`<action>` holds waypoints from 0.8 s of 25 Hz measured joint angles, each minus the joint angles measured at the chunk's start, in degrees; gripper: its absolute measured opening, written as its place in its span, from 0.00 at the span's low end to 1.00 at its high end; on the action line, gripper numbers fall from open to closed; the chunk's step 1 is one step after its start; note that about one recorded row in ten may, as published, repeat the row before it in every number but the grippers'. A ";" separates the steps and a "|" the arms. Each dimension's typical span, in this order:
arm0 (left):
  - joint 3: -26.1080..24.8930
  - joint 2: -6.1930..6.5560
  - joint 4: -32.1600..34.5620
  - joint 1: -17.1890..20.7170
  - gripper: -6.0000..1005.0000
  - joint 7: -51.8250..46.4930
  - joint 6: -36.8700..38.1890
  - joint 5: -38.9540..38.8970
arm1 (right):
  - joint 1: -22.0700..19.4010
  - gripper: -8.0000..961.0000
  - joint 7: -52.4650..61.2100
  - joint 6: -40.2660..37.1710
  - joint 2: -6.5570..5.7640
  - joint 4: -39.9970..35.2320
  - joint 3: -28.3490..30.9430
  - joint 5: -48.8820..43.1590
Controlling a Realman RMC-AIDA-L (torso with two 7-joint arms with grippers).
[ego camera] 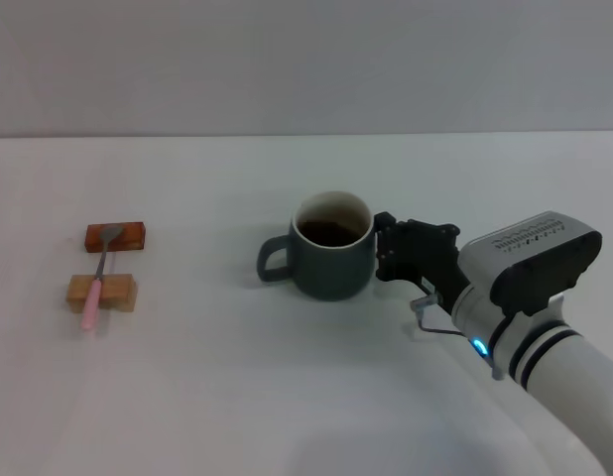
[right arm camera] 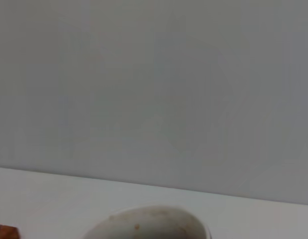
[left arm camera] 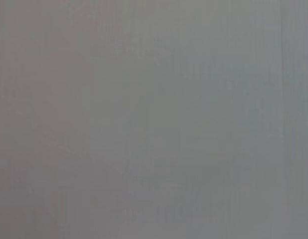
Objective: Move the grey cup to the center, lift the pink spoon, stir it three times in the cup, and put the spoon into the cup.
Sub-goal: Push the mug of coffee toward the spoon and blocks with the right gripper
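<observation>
Two small wooden blocks sit well to the left on a white table, with the pink spoon laid across them, its metal bowl on the farther, reddish block. Near the middle of the table stands the grey cup, upright, dark liquid inside, its handle pointing left. The right gripper sits against the cup's right side; whether its grip is closed on the cup or loose cannot be told. The left arm is out of sight, its wrist view showing only plain grey.
</observation>
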 joint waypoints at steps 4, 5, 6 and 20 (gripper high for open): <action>0.02 0.00 0.00 0.05 0.83 0.00 0.00 0.00 | 0.12 0.01 -0.23 0.76 0.00 1.17 0.00 -0.06; 0.09 0.00 0.00 0.09 0.83 0.00 0.00 0.00 | 0.31 0.01 -0.29 1.20 0.00 1.55 -0.02 -0.06; 0.13 0.00 0.00 0.11 0.83 0.00 0.00 0.00 | 0.31 0.01 -0.29 1.20 0.00 1.55 -0.02 -0.06; 0.53 0.00 0.00 0.50 0.83 0.00 0.00 0.00 | -0.43 0.01 0.00 0.48 0.18 3.52 -0.96 -2.13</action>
